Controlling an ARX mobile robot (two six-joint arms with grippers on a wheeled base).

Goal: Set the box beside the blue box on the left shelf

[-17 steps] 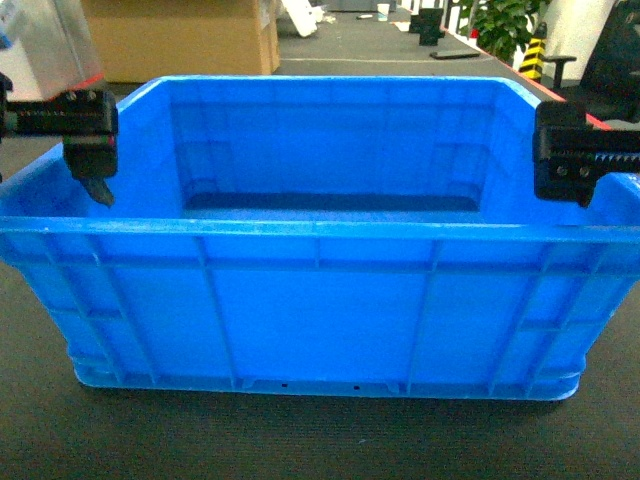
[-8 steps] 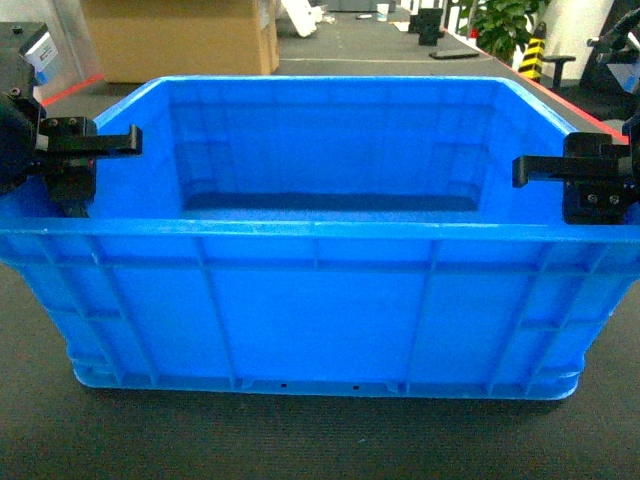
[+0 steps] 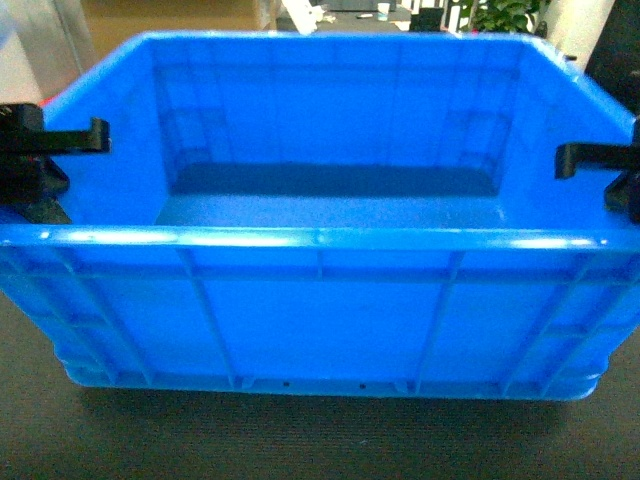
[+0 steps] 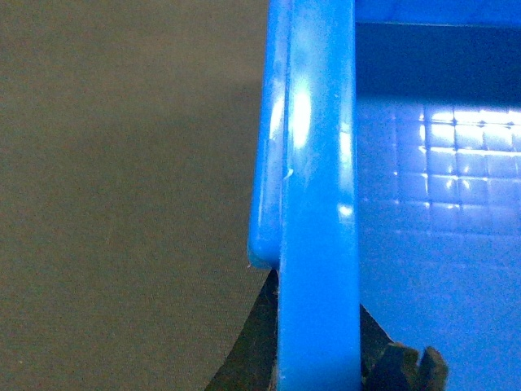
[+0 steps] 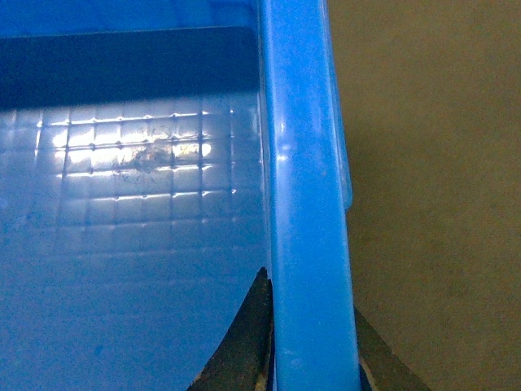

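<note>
The box [image 3: 320,300], a big glossy blue open-top crate, fills the head view on a dark surface. My left gripper [image 3: 50,160] straddles its left rim, and my right gripper [image 3: 610,170] straddles its right rim. In the left wrist view the rim [image 4: 317,163] runs between the black fingers of the left gripper [image 4: 317,326], which press on both sides. The right wrist view shows the right gripper [image 5: 309,326] clamped the same way on the right rim [image 5: 305,179]. The crate's gridded floor [image 5: 130,179] is bare. The left shelf and its blue box are out of view.
Dark carpet-like surface [image 3: 300,440] lies under and in front of the crate. A cardboard carton [image 3: 170,12] and a green plant [image 3: 500,12] stand far behind it.
Both grippers were already reaching inward over the rims, then closed on them. The crate now looks bigger and its rim higher in the head view.
</note>
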